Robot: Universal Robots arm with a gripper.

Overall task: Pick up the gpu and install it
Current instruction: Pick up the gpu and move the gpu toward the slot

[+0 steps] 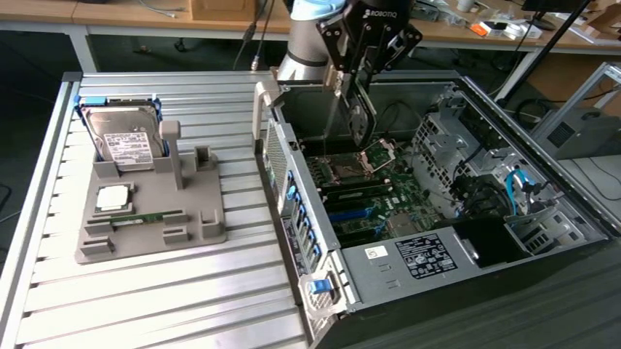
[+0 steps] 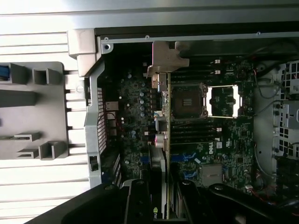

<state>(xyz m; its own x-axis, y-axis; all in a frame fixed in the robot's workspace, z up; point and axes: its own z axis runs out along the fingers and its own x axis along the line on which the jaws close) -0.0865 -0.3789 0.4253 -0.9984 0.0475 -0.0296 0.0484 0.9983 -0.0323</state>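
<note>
My gripper [image 1: 361, 69] is shut on the gpu [image 1: 361, 120], a thin dark card that hangs upright and edge-on below the fingers. The card is held above the open computer case [image 1: 291, 189], over the motherboard [image 1: 374, 196] near the case's rear wall. In the wrist view the gpu [image 2: 162, 112] runs as a narrow strip away from my gripper [image 2: 163, 189], with its silver end bracket [image 2: 166, 58] at the far end beside the case's rear panel. The black fingers [image 2: 138, 200] clamp the card from both sides. The card's lower edge is clear of the board.
A CPU socket [image 1: 347, 171] with its lid raised lies just beside the card. Cables and drive bays [image 1: 485, 182] crowd the case's far side. On the slatted table, a grey fixture [image 1: 145, 218] carries a hard drive [image 1: 126, 142], a processor chip [image 1: 113, 196] and a green memory stick [image 1: 141, 217].
</note>
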